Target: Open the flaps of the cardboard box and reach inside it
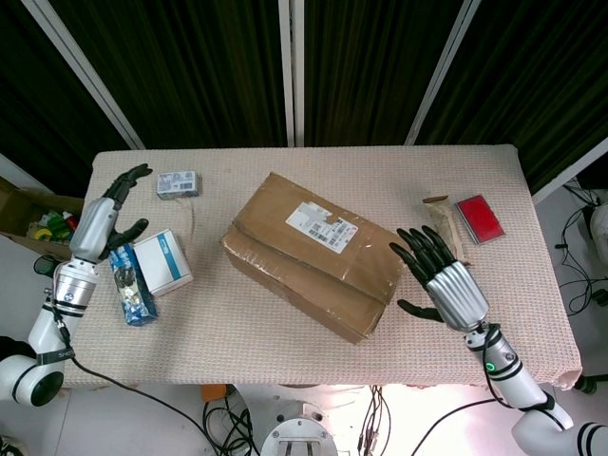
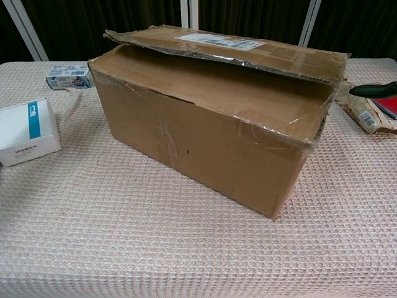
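Fingers spread and holding nothing, the right hand [image 1: 445, 281] hovers high over the counter [image 1: 237, 332], with the cardboard box [image 1: 318, 255] just to its left, flaps down. Beyond it lie a snack packet [image 1: 446, 233] and red case [image 1: 478, 218]. Far left, the left hand [image 1: 106, 211] hangs open beside a white carton [image 1: 163, 261].

The left hand [image 1: 103, 217] hovers at nine o'clock, fingers [image 1: 128, 179] spread toward one o'clock, holding nothing. The right hand [image 1: 445, 283] sits at four o'clock, fingers [image 1: 416, 249] splayed toward eleven o'clock, empty (the chest view catches only a dark fingertip [image 2: 371, 89] at its right edge).
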### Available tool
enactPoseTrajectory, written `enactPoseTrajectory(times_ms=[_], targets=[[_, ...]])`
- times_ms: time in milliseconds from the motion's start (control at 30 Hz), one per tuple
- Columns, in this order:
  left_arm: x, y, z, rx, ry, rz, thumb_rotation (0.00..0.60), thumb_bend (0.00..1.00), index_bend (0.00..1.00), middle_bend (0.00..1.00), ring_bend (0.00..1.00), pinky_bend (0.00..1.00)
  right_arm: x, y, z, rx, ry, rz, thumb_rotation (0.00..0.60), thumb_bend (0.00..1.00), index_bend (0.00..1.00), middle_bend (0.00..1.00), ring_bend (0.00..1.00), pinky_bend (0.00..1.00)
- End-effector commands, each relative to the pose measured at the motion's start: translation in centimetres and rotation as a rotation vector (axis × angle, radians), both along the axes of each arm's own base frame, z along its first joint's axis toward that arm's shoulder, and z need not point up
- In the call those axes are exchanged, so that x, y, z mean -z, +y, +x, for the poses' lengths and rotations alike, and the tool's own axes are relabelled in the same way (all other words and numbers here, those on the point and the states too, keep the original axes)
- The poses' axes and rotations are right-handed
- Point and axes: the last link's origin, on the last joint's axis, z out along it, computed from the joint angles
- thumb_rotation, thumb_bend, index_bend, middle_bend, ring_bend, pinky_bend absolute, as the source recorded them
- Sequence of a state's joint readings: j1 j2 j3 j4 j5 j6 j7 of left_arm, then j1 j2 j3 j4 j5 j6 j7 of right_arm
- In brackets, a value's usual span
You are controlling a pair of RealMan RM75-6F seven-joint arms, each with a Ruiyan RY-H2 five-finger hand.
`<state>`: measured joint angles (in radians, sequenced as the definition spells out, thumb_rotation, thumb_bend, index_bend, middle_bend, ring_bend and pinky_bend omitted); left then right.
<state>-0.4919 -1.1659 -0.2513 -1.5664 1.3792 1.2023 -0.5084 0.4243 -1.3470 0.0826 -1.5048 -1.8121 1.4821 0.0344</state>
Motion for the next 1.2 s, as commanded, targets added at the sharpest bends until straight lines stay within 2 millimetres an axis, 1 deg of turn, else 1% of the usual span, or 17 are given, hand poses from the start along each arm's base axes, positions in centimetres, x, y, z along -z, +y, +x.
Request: enactPoseTrajectory(times_ms=[33, 300, 433, 500, 567, 600, 733, 767, 867, 1000, 1133, 1200], targets=[[-0.1, 0.0, -0.1, -0.002, 0.0, 0.002, 0.0, 0.0, 0.03, 0.11, 0.07, 0.16, 0.5, -0.4, 0.2, -0.001, 0.006, 0.003, 0.6, 0.03, 0.0, 0.0, 0.0, 0.0], [-0.4, -0.2, -0.4, -0.004, 0.002, 0.01, 0.0, 0.0, 0.03, 0.11, 0.07, 0.16, 1.8, -2.0, 1.6, -0.022, -0.033, 0.002, 0.6, 0.05, 0.0, 0.0, 0.0, 0.0], [-0.6, -0.3, -0.4, -0.006, 0.003, 0.015, 0.0, 0.0, 0.03, 0.11, 0.07, 0.16, 2.4, -2.9, 1.9, -0.015, -0.012, 0.012, 0.6, 0.07, 0.0, 0.0, 0.0, 0.0], [-0.8, -0.3, -0.5, -0.006, 0.005, 0.019, 0.0, 0.0, 0.03, 0.11, 0.07, 0.16, 2.5, -3.3, 2.1, -0.014, -0.005, 0.01, 0.6, 0.08, 0.0, 0.0, 0.0, 0.0], [-0.9, -0.4, -0.5, -0.005, 0.009, 0.024, 0.0, 0.0, 0.03, 0.11, 0.07, 0.16, 2.4, -3.6, 2.4, -0.022, -0.017, 0.003, 0.6, 0.14, 0.0, 0.0, 0.0, 0.0], [-1.0, -0.4, -0.6, -0.006, 0.011, 0.028, 0.0, 0.0, 0.03, 0.11, 0.07, 0.16, 2.3, -3.6, 2.5, -0.027, -0.029, -0.002, 0.6, 0.16, 0.0, 0.0, 0.0, 0.0], [-1.4, -0.5, -0.8, -0.01, 0.012, 0.038, 0.0, 0.0, 0.03, 0.11, 0.07, 0.16, 1.2, -4.5, 3.2, -0.033, -0.078, -0.034, 0.6, 0.34, 0.0, 0.0, 0.0, 0.0], [-1.5, -0.5, -0.8, -0.011, 0.012, 0.04, 0.0, 0.0, 0.03, 0.11, 0.07, 0.16, 0.9, -4.8, 3.2, -0.028, -0.084, -0.042, 0.6, 0.36, 0.0, 0.0, 0.0, 0.0], [-1.7, -0.7, -1.1, -0.015, 0.014, 0.045, 0.0, 0.0, 0.03, 0.11, 0.07, 0.16, 0.0, -6.1, 3.1, 0.006, -0.097, -0.067, 0.6, 0.38, 0.0, 0.0, 0.0, 0.0], [-2.1, -0.9, -1.4, -0.022, 0.019, 0.053, 0.0, 0.0, 0.03, 0.11, 0.07, 0.16, -1.3, -8.7, 1.9, 0.075, -0.053, -0.134, 0.6, 0.38, 0.0, 0.0, 0.0, 0.0], [-2.7, -1.1, -1.7, -0.027, 0.026, 0.066, 0.0, 0.0, 0.03, 0.11, 0.07, 0.16, -2.8, -10.7, 1.2, 0.136, -0.116, -0.164, 0.6, 0.39, 0.0, 0.0, 0.0, 0.0], [-2.8, -1.1, -1.8, -0.03, 0.028, 0.07, 0.0, 0.0, 0.03, 0.11, 0.07, 0.16, -3.4, -11.5, 0.5, 0.179, -0.141, -0.172, 0.6, 0.41, 0.0, 0.0, 0.0, 0.0]])
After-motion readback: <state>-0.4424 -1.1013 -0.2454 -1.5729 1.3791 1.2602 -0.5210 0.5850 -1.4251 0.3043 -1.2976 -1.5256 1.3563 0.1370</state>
